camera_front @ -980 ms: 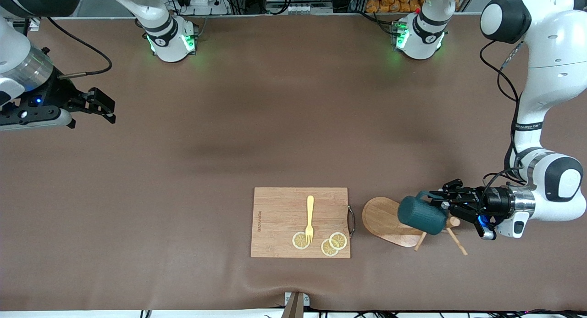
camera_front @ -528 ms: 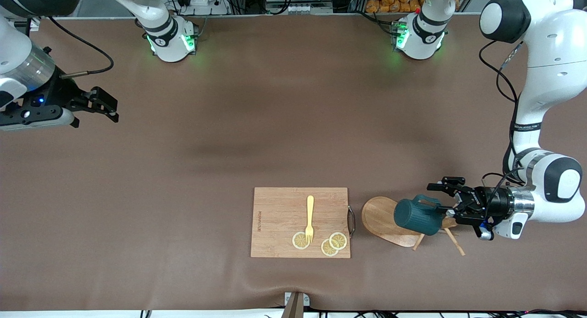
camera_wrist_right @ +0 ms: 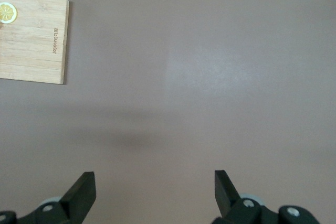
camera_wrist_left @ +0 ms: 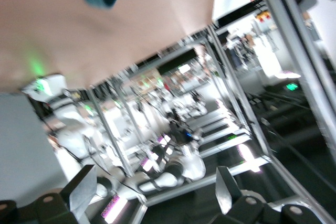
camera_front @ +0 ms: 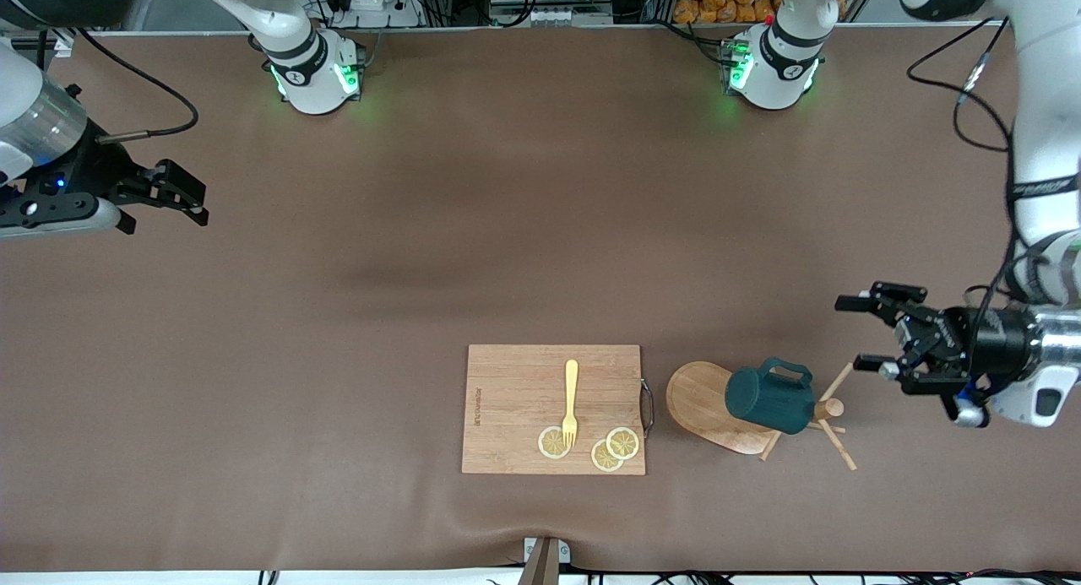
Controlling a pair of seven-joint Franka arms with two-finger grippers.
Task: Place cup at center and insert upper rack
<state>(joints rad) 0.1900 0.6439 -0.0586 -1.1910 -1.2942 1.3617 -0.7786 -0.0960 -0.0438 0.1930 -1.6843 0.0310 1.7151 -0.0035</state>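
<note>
We logged the left pincer (camera_front: 870, 335) wide, empty, apart from the cup (camera_front: 769, 399) hanging on the standing rack's upper peg (camera_front: 714, 406); keep backing away. Right pincer (camera_front: 181, 194) waited, wide.

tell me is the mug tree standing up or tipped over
Standing up. The mug tree stands upright on the table, oval base facing the front camera, pegs splayed toward the left arm's end, with the cup hanging on its upper peg.
</note>
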